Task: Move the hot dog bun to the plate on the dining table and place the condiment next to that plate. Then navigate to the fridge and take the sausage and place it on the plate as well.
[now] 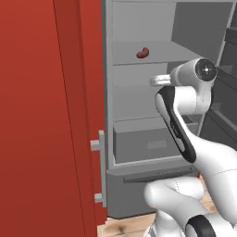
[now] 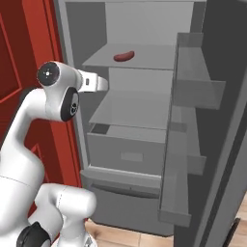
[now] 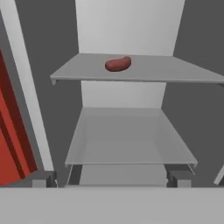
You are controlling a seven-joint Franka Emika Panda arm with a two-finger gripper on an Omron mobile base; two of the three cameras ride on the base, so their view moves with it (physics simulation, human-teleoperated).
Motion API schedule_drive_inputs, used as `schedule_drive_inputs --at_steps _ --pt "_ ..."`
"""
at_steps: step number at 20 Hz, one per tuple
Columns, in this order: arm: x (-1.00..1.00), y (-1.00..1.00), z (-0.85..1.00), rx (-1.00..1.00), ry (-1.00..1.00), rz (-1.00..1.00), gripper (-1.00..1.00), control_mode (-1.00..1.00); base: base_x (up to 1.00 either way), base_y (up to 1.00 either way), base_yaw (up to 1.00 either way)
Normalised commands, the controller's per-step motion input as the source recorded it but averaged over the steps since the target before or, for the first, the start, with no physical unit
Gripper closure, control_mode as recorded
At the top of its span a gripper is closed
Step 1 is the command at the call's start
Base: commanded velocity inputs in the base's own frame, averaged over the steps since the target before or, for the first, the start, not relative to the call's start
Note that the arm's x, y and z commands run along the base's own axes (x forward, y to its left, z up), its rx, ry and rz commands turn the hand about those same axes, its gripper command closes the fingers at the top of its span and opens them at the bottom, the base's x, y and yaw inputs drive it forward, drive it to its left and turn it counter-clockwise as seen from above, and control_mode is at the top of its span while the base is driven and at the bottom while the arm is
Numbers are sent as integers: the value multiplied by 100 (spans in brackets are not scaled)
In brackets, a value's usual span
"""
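**Sausage pick-up: fridge open, arm short of shelf**

Gripper (image 3: 112,183) wide, empty, well short of the shelves. Lower shelf (image 3: 131,144) bare. Sausage (image 3: 118,64) lay on upper shelf (image 3: 175,72) of fridge (image 2: 140,120), nr middle, twd front. Prob. light, soft, smooth, rolls easily; grip across mid-length.

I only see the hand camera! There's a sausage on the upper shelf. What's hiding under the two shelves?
Observer: A grey drawer sits right below the lower shelf.
Operator: Where did the fridge door go?
Observer: The fridge door is swung open on the right, with bins on its inside.
Operator: What's the red thing on my left?
Observer: A tall red cabinet with a grey handle on its edge.
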Motion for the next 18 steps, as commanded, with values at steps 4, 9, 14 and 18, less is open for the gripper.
schedule_drive_inputs --at_steps 4,9,14,18 --pt "0 0 0 0 0 0 -100 100 37 0 -1" --pt "0 0 0 0 0 0 -100 100 51 -9 -2" --pt "0 0 0 0 0 0 -100 100 49 -13 -2" --pt "0 0 0 0 0 0 -100 100 43 -24 -3"
